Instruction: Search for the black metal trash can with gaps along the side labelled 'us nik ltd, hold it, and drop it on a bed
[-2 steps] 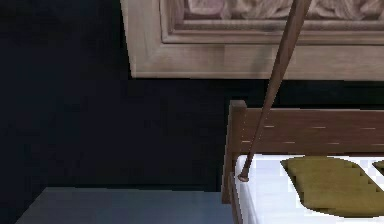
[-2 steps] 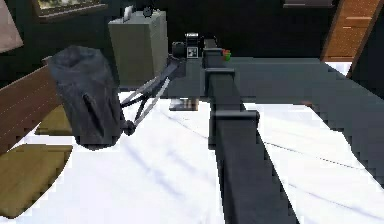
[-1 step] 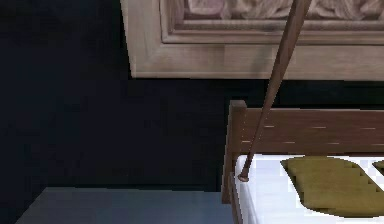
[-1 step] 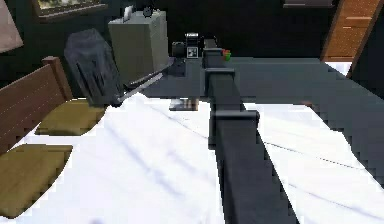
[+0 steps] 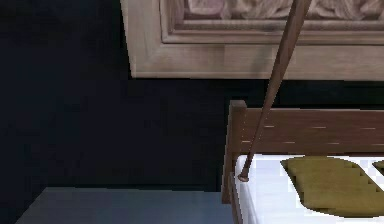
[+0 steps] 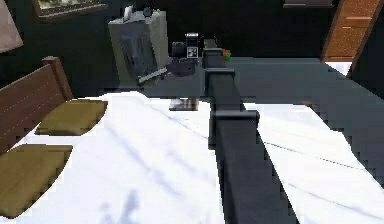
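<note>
Jaws: cannot tell whether apart or together; the fingers look alike either way. Gripper (image 6: 155, 73) sits at the far end of the arm (image 6: 235, 130), out over the far edge of the bed (image 6: 140, 160).

Can (image 6: 133, 45): none seen at the finger end; the boxy thing against the dark wall is furniture. Its base is hidden behind the far edge of the bed; it stands on the floor and I don't log it as held.

Handling (judgement):
- Metal with slotted sides, so stiff, not fragile, and likely light for its bulk.
- The smooth wall could be slippery. The rim or a slot edge gives the fingers better purchase than the flat side.
- Hollow and tall, so it may swing or tip on a one-sided hold. It will probably fall over or roll on the soft sheet when let go.
- Release over mid-bed looks safer than at the edge.

Look: the furniture renders pale grey. Boxy, taller than wide, with darker patches on the facing side and dark things on top. No label legible.

Nearby: olive pillows (image 6: 70, 115) lie by the headboard (image 6: 30, 95). A small dark item (image 6: 182, 103) lies on the sheet near the gripper, unidentified.
</note>
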Controlling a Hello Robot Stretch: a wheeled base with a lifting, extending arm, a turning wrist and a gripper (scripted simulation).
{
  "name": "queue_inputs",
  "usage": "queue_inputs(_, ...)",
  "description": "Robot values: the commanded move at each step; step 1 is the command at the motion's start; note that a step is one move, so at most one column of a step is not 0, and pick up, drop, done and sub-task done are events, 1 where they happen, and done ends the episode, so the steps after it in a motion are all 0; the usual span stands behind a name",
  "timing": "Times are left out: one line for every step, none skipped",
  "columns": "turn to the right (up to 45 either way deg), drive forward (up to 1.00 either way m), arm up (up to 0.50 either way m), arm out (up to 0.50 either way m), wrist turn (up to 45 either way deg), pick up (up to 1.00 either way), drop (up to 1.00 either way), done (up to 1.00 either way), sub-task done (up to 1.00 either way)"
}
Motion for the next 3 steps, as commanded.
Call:
queue_inputs(0.0, 0.0, 0.0, 0.0, 24.0, 0.0, 0.0, 0.0, 0.0)
queue_inputs(0.0, 0.0, -0.26, 0.0, 0.0, 0.0, 0.0, 0.0, 0.0)
queue_inputs(0.0, 0.0, -0.32, 0.0, 0.0, 0.0, 0.0, 0.0, 0.0)
